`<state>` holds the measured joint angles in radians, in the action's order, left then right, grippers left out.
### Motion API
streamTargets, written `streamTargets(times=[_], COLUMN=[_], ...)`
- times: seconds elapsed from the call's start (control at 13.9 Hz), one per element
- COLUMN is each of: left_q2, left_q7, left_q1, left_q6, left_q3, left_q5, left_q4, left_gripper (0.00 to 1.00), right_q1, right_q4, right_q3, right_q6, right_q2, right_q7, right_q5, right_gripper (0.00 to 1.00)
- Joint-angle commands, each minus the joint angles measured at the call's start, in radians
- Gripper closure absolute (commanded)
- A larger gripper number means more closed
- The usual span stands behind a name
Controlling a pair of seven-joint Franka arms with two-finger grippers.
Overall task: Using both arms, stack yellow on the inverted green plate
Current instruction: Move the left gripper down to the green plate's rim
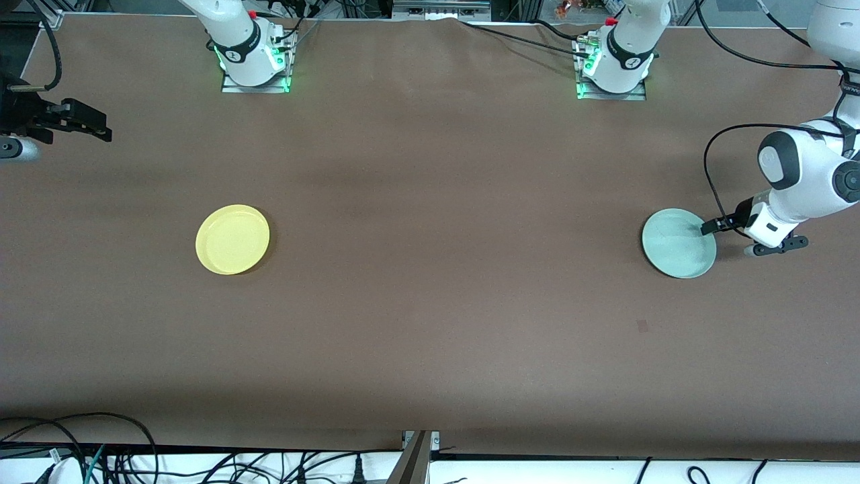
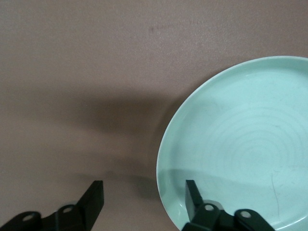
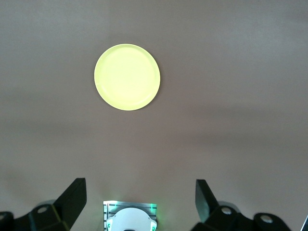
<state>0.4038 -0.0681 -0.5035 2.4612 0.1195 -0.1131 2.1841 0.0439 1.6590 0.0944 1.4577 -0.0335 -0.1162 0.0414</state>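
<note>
The yellow plate (image 1: 232, 239) lies rim up on the table toward the right arm's end; it also shows in the right wrist view (image 3: 127, 77). The green plate (image 1: 678, 243) lies toward the left arm's end with its hollow face up, and fills one side of the left wrist view (image 2: 240, 144). My left gripper (image 1: 713, 226) (image 2: 144, 187) is open and low at the green plate's rim. One finger is over the plate and the other over bare table. My right gripper (image 1: 87, 124) (image 3: 139, 184) is open and empty, raised at the right arm's end of the table.
The brown table (image 1: 430, 323) carries only the two plates. The arm bases (image 1: 255, 60) (image 1: 615, 67) stand along its edge farthest from the front camera. Cables (image 1: 101, 450) lie off the table's front edge.
</note>
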Motion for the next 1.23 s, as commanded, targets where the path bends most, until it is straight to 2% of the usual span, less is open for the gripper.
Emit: streamTargets(times=[0.0,0.29,0.94,1.15], left_q2=[-0.003,0.004,0.03,0.03], left_q7=[-0.007,-0.007,-0.007,-0.01], left_q1=[-0.007,-0.009,0.003,0.003], left_q6=[-0.008,-0.008,-0.005,-0.005], left_q3=[0.009,0.009,0.009,0.009], left_q5=[0.0,0.001,-0.002,-0.004], left_q4=[-0.018,-0.017,-0.049,-0.05], left_gripper=[0.35,0.42,0.46,0.56], right_q1=[-0.001,-0.001,-0.001,-0.001], right_q4=[-0.01,-0.01,-0.01,-0.01], right_q3=[0.001,0.001,-0.001,-0.001], right_q6=[-0.014,-0.014,-0.014,-0.014], right_q2=[0.0,0.0,0.0,0.0], right_q7=[-0.008,-0.01,-0.008,-0.008], right_q5=[-0.015,-0.015,-0.015,-0.015], right_gripper=[0.0,0.0,0.0,0.0])
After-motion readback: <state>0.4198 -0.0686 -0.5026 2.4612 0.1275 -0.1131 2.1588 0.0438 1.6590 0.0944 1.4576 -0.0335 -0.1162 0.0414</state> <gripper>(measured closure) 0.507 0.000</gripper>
